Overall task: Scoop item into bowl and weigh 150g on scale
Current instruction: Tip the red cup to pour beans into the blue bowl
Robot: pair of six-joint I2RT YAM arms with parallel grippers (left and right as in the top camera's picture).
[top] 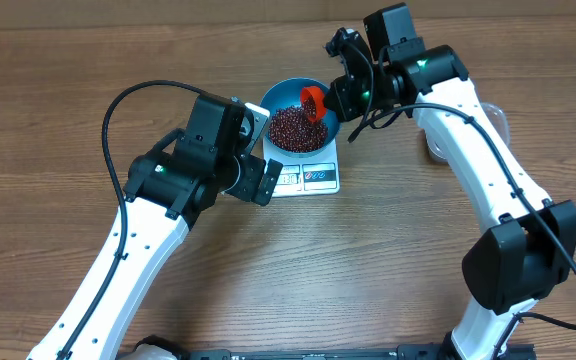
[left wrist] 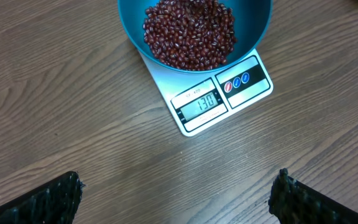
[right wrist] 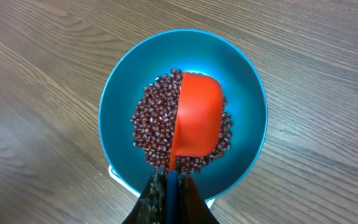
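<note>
The blue bowl (top: 268,104) stands on the white scale (top: 308,178) and holds a heap of dark red-brown beans (top: 294,130). My right gripper (top: 340,95) is shut on the blue handle of an orange scoop (top: 314,99), which hangs mouth-down over the beans. The right wrist view shows the scoop (right wrist: 197,115) above the beans (right wrist: 151,124) inside the bowl (right wrist: 120,99). My left gripper (top: 260,148) is open beside the scale's front left. In its own view the scale (left wrist: 229,99) display reads 130, and the fingers (left wrist: 48,202) stand wide apart over bare wood.
A clear plastic container (top: 496,118) sits at the right, partly hidden behind the right arm. Black cables loop above both arms. The table's wood surface extends on all sides of the scale.
</note>
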